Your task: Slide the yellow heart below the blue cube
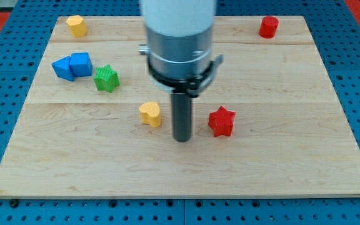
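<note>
Your tip [182,139] rests on the board [280,169], just right of the yellow heart [150,114] and a little lower, with the red star [221,121] on its other side; it carries no fingers, only the bare rod. The heart lies near the board's middle, well apart from the blue cube [80,64] up at the view's left, which touches another blue block [62,68], with the green star [106,79] just beside them.

The yellow heart [150,114] lies flat near the board's middle. The blue cube [80,64] sits well apart, toward the view's upper left.
</note>
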